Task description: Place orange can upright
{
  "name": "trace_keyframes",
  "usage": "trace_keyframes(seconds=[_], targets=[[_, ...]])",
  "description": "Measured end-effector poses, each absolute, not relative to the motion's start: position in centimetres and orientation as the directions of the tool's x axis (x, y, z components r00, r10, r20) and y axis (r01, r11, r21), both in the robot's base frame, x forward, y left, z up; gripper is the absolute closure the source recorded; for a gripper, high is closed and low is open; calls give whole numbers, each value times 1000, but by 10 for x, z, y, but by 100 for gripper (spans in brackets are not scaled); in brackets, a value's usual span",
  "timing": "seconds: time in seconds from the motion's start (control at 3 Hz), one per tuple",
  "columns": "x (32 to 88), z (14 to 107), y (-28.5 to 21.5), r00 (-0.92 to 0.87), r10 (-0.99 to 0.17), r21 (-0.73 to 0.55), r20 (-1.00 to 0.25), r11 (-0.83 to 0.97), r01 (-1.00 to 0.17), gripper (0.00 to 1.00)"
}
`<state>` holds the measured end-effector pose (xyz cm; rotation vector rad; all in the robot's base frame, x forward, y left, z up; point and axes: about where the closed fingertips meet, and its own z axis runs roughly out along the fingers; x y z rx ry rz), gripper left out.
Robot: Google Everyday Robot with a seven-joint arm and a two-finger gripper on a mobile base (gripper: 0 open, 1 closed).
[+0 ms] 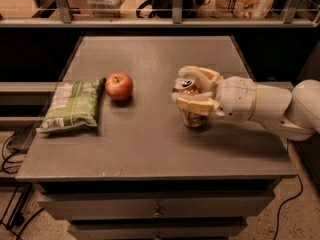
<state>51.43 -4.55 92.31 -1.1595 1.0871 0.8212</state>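
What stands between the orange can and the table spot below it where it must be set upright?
Nothing visible. The gripper is shut on the orange can over bare table; whether its base touches cannot be told. The apple and the green bag lie well apart from it.
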Motion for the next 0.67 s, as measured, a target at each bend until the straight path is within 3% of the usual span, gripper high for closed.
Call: trace_keyframes(seconds=[0.67], targets=[[509, 917, -56, 277, -24, -273, -960, 275, -922, 59]])
